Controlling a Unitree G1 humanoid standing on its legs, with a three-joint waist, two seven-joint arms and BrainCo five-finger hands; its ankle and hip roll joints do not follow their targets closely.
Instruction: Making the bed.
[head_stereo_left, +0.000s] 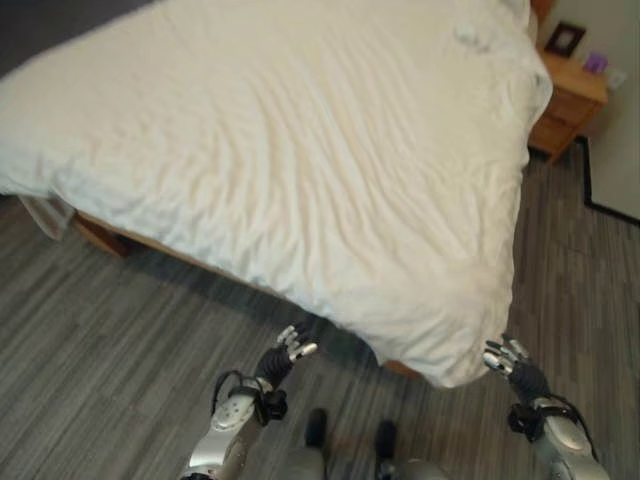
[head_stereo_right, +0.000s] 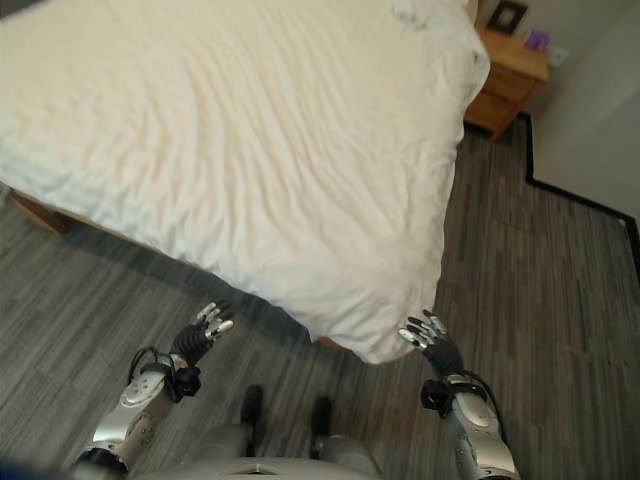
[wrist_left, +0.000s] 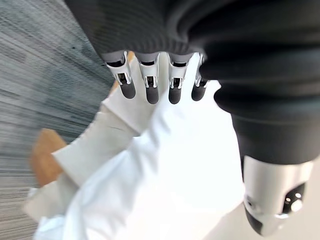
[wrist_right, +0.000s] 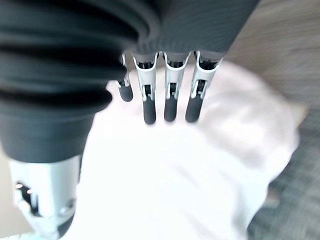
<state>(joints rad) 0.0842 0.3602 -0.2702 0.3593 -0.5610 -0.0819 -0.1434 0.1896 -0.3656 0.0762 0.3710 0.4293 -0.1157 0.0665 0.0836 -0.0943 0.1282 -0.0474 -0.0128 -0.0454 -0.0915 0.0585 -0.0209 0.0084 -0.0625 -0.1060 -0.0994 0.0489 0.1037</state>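
Both my left hand (head_stereo_left: 290, 350) and right hand (head_stereo_left: 512, 362) hang with fingers loosely spread, holding nothing, near the white duvet (head_stereo_left: 300, 150), whose drape hides most of the wooden bed frame (head_stereo_left: 95, 233).

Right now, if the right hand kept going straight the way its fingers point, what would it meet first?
Most likely the white duvet: the right hand is open, aimed at its hanging corner; depth is unclear.

Bed (head_stereo_left: 100, 235) on grey striped carpet floor (head_stereo_left: 120, 350), wooden frame peeking out under near edge. White duvet (head_stereo_left: 300, 150) spread over whole top, bit wrinkly, hanging over near edge and near corner. Small crumpled lump of white fabric (head_stereo_left: 470, 35) up by far corner.
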